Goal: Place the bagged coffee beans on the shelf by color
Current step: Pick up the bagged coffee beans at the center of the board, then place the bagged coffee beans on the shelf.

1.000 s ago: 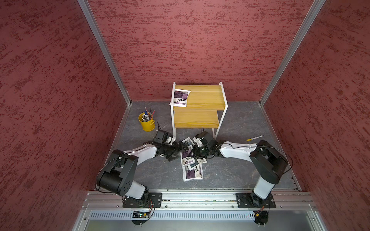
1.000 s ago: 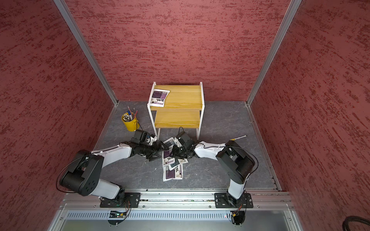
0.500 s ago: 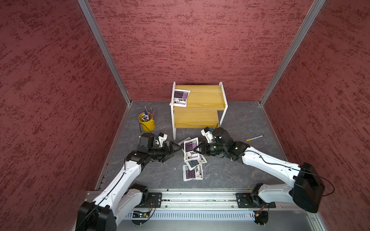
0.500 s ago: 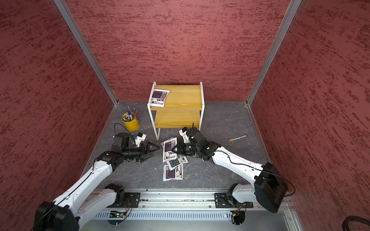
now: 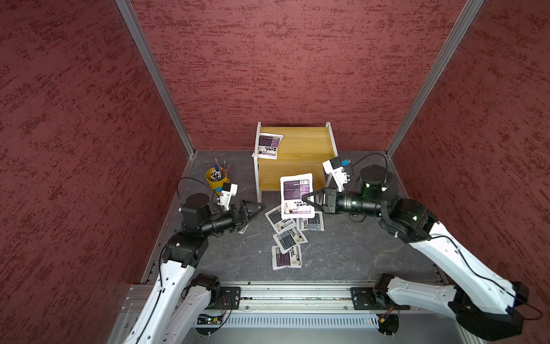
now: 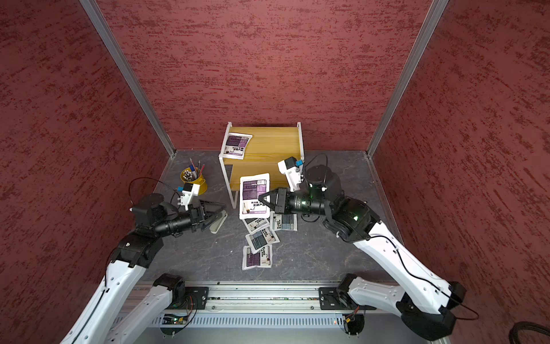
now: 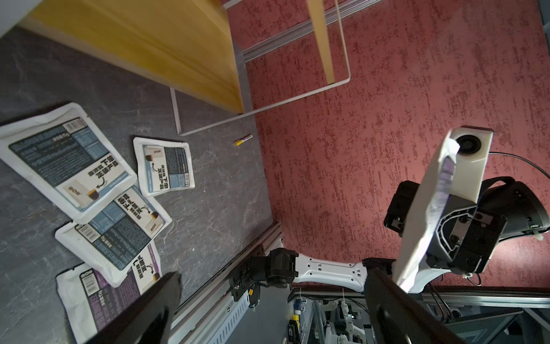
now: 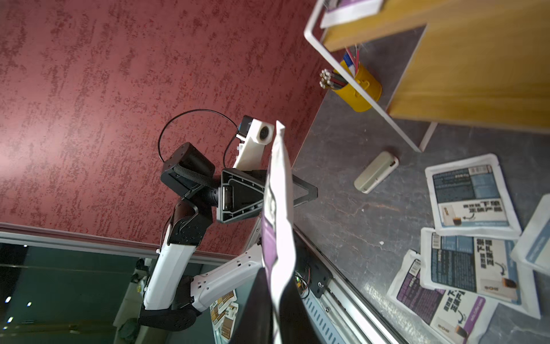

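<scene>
Right gripper [image 5: 306,199] pinches the right edge of a purple-label coffee pouch [image 5: 296,190] and holds it in the air just in front of the shelf [image 5: 306,143], printed face up. From above, the pouch screens part of the lower board [image 5: 268,178] and the far end of the pile on the floor. Both wrist views show it only edge-on.

A second purple pouch [image 5: 268,146] lies at the upper board's left end, overhanging the frame. On the floor, grey-blue pouches [image 5: 290,238] overlap one another and a near purple pouch [image 5: 285,257].

Left gripper [image 5: 257,210] hangs left of the pile, jaws wide apart and empty, covering part of a grey-green case [image 6: 217,224]. A yellow pen bucket [image 5: 217,178] stands left of the shelf. A yellow marker [image 7: 243,140] shows only in the left wrist view.
</scene>
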Robot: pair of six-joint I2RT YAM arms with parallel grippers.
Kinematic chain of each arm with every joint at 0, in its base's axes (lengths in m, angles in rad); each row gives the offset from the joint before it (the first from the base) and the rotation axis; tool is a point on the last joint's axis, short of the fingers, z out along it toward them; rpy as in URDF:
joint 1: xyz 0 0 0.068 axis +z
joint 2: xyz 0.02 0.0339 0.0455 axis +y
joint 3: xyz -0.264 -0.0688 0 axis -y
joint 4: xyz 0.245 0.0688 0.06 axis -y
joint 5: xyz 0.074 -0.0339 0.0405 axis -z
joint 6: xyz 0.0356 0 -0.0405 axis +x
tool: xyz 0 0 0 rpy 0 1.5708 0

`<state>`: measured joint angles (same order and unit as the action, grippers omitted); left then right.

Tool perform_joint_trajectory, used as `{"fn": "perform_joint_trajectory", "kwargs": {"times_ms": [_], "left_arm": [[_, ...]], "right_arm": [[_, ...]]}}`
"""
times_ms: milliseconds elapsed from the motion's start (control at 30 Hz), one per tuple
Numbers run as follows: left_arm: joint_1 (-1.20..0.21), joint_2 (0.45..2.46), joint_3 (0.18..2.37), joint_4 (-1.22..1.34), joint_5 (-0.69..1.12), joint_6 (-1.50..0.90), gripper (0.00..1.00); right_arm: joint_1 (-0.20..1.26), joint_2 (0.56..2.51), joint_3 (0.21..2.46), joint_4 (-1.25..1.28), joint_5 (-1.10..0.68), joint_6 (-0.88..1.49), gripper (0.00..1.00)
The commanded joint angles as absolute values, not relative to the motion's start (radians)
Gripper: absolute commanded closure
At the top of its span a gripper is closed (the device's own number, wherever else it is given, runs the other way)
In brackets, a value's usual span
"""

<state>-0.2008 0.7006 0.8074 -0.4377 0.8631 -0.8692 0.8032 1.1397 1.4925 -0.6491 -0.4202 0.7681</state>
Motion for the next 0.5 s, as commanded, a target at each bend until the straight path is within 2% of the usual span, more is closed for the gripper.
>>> {"fn": "perform_joint_trajectory", "kwargs": {"times_ms": [0,233,467], "left_arm": [[-0.191,0.718,0.881,-0.427,0.857,-0.862,0.0],[-0.181,0.745,0.949,-0.382,0.85,-0.875,0.0],[-0.178,0.776,0.969,-0.332,0.857,-0.895,0.0]], "right_arm": [[0.79,1.238,1.653,-0.785,-0.382,0.673,0.9],[0.707,1.422,1.963,-0.85,-0.434,0.61,0.91],[0.631,1.532,2.133,-0.859,-0.473,0.611,0.91]]}}
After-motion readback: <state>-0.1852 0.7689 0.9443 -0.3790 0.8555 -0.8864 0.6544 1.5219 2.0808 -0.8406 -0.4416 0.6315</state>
